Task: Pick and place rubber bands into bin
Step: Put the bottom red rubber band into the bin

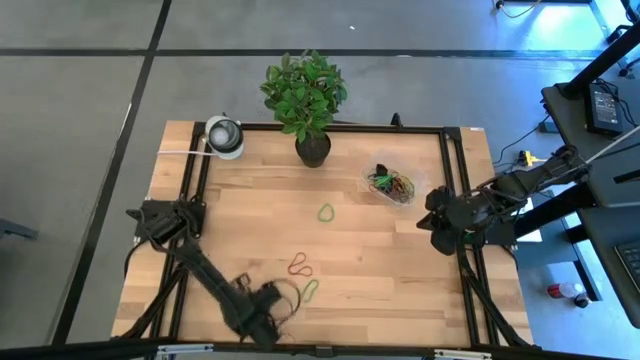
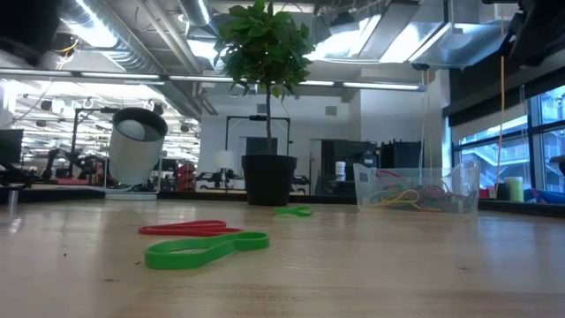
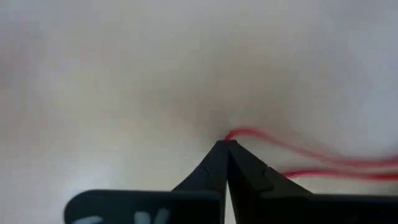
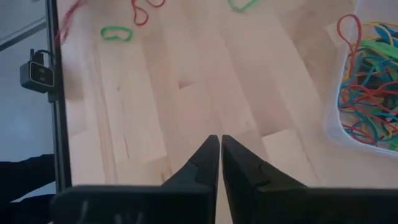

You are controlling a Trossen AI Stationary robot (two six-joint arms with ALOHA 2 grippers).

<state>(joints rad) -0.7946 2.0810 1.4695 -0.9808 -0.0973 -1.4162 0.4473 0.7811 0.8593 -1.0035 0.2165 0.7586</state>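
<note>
My left gripper (image 1: 268,308) stands near the table's front edge, pointing down, shut on a thin red rubber band (image 3: 298,154). Just beyond it lie a twisted red band (image 1: 300,265) and a green band (image 1: 311,290). Another green band (image 1: 326,212) lies mid-table. All three lie flat on the wood. The clear bin (image 1: 368,180) at the far right holds several coloured bands (image 4: 367,93). My right gripper (image 4: 220,140) hangs shut above the table's right side, beside the bin, holding nothing. The low view does not show the left gripper. My left gripper pinches one end of the red band (image 3: 231,135) between its two fingertips, which come from above and point down. Two red strands (image 3: 323,167) run away from the tips. The blur hides whether they lie on the wood.
A black plant pot (image 1: 313,148) with a leafy plant stands at the far edge. A round white-and-grey object (image 1: 225,136) stands at the far left corner. Black frame rails (image 1: 455,180) run along the table's sides. Bare wood lies between the loose bands and the bin.
</note>
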